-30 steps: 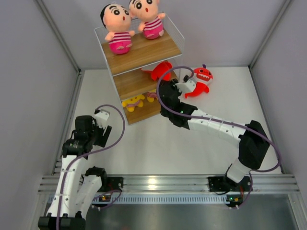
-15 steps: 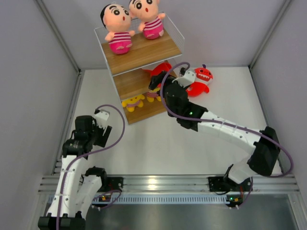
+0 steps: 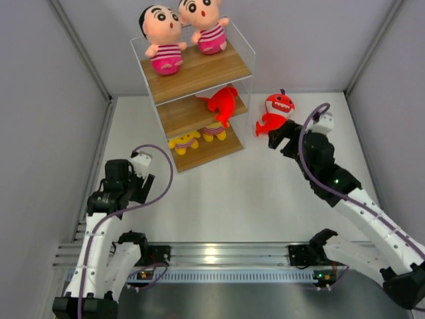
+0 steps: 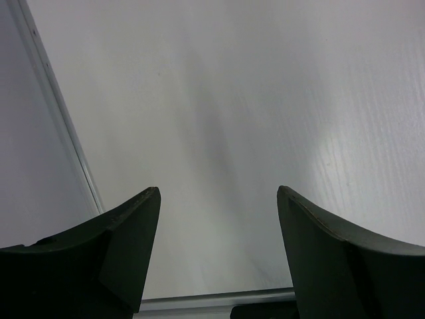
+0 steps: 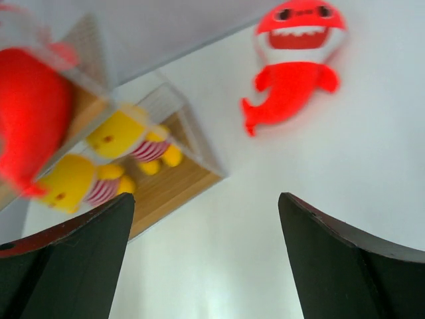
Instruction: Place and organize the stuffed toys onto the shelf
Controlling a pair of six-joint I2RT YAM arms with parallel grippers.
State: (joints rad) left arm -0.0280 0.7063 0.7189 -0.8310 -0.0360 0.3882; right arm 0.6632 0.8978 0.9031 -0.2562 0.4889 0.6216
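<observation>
The left arm (image 3: 119, 189) sits low in the left of the top view, close to the left wall (image 3: 46, 133). The left jaws stand wide with nothing between them, pointing at bare tabletop (image 3: 226, 199). In the left wrist view white surface, the grey wall with its edge strip (image 4: 60, 126) along the left side and a metal rail at the bottom show beyond them.

The shelf (image 3: 216, 70) stands at the upper middle, its left corner near the seam where tabletop meets wall. Two boy dolls (image 3: 164, 41) (image 3: 207, 26) sit side by side at the back of the top board, leaving the front of that board bare. One red shark (image 3: 224, 103) lies at the right end of the middle board, close to its edge. Two yellow dolls (image 3: 184, 140) (image 3: 214, 131) sit next to each other on the bottom board.

Right of the shelf, the second red shark (image 3: 275, 113) lies on the tabletop, apart from the rack. The right arm (image 3: 322, 163) reaches in from the lower right; the right jaws are spread wide and empty, just below and right of that shark, not touching it. The right wrist view shows this shark (image 5: 295, 60) in the upper right, with the shelf's corner and the yellow dolls (image 5: 133, 143) at the left.

A broad stretch of open tabletop runs between both arms, from the shelf down to the metal rail (image 3: 212, 256) at the bottom.
</observation>
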